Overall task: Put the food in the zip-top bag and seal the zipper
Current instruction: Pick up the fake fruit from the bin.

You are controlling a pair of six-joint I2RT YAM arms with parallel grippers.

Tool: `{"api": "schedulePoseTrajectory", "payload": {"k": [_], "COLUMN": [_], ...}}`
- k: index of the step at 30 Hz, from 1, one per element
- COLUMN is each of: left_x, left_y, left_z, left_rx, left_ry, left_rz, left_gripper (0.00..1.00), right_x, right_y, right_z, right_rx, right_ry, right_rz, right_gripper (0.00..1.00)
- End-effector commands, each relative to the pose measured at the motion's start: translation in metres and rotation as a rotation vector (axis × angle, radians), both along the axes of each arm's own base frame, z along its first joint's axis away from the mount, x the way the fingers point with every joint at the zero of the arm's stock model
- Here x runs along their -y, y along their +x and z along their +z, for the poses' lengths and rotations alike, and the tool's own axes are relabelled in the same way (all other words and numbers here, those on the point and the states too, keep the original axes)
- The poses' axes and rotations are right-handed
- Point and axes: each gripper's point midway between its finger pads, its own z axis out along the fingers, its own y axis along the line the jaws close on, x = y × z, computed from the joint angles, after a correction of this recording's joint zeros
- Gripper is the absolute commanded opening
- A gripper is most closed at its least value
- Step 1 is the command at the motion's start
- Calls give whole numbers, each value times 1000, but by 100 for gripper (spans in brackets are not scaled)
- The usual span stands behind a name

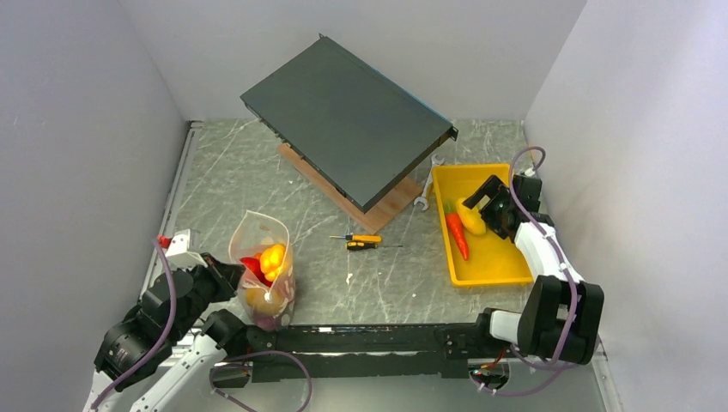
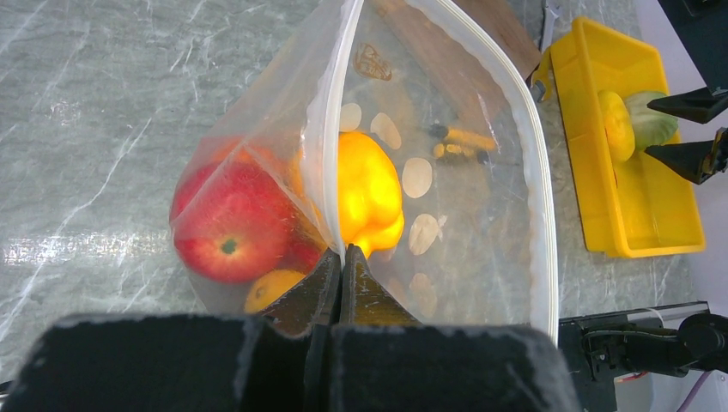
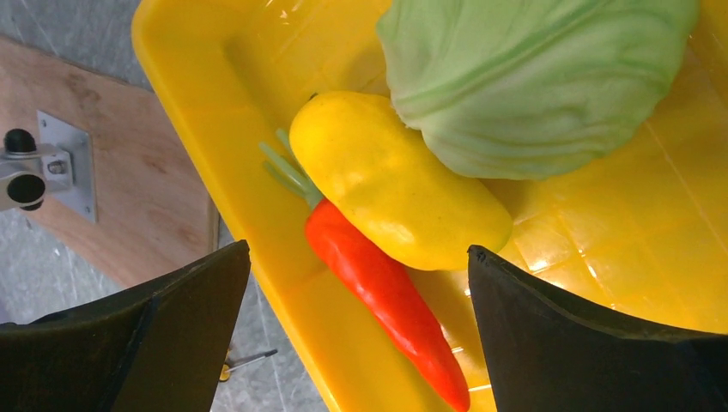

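Zip-top bag [image 2: 275, 120] gapes, zipper [image 2: 327, 137] pinched between left fingers [image 2: 311, 296].

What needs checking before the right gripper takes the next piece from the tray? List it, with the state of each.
1. Grip of the left gripper on the bag edge: ok, pinched shut.
2. Mouth of the bag standing open: ok.
3. The right gripper open over the tray: ok.
4. The yellow piece lined up between the jaws: not yet.
5. Yellow piece free of neighbours: not ok, the carrot lies against it.
6. Spare room in bag: cannot tell.
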Motion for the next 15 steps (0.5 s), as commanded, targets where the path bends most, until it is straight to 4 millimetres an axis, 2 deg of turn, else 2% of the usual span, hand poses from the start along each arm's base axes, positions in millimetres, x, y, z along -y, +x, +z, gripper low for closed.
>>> {"api": "schedulePoseTrajectory", "payload": {"k": [1,9,15], "left_x": [6,5,7], "left_y": [4,5,6], "left_z": [4,4,2], "left_rx": [13,13,-3], "left_ry": [11,10,22], "left_rz": [-25,-20,-27], "left_gripper": [0,0,0], "right_x": [3,19,12], "right_y": [16,15,25], "right_z": [5,-10,-34], "right_rx": [86,28,-31], "right_ry": [-27,-127,-83], "right_rz": [39,33,80], "right_gripper": [99,99,99]}}
